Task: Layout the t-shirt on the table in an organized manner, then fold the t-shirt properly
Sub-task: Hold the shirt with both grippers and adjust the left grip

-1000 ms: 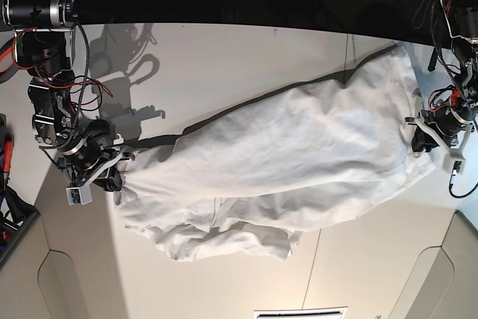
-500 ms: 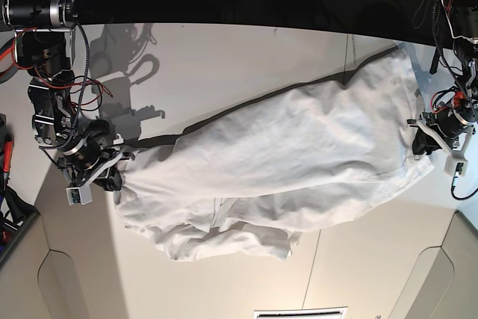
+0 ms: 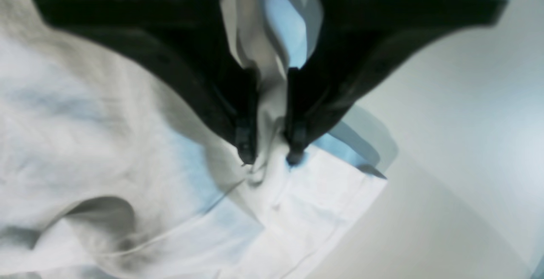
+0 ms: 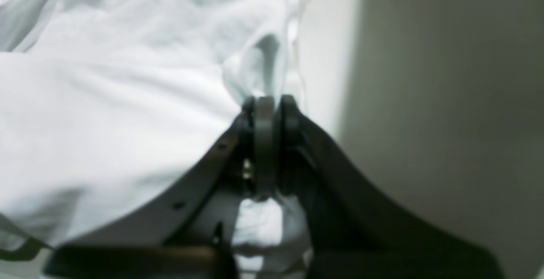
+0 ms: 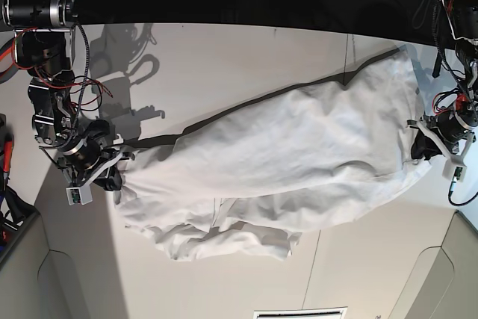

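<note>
Slippage worried us most: the large white wrinkly cotton t-shirt hung stretched above the smooth white tabletop, the left gripper and the right gripper each with jaws pinched on only a thin fold, so harder pulling could free an edge.

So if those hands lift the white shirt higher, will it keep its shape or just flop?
Probably flop: the t-shirt sags and wrinkles between the left hand and right hand. It looks light, bunching into thin pinches. The loose lower folds would likely dangle.
</note>
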Tool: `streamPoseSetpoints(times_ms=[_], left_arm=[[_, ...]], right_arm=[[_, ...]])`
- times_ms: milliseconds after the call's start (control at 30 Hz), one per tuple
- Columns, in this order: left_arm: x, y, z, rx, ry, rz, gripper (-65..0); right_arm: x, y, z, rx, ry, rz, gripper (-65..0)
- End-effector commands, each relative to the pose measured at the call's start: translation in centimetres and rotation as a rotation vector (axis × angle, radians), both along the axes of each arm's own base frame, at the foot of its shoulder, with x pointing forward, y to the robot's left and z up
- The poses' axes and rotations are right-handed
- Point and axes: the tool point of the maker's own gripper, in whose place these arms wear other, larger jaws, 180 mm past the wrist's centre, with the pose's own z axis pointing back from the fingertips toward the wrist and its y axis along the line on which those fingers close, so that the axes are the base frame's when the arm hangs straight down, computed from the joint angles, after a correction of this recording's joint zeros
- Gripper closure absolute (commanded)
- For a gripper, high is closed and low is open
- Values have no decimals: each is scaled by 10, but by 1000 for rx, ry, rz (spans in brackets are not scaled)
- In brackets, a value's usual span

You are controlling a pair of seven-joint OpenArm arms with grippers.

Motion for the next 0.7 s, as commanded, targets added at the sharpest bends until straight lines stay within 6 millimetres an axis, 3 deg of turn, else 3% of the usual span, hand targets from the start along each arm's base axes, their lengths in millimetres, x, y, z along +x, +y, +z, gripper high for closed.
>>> streamPoseSetpoints(times_ms=[0,167,367,500,667], left_arm=[[12,4,21,3,-65,-14,-90],[12,4,21,4,-64,-14,-176],[12,4,21,4,-64,-14,-183],[12,3,20,1,-63,-14,-254],[12,0,18,-8,-64,-15,-256]], right_arm=[[14,-6,19,-5,-52,-5,0],[14,-6,19,-5,-52,-5,0],[14,-6,19,-5,-52,-5,0],[14,-6,19,-5,-52,-5,0],[14,-6,19,-5,-52,-5,0]])
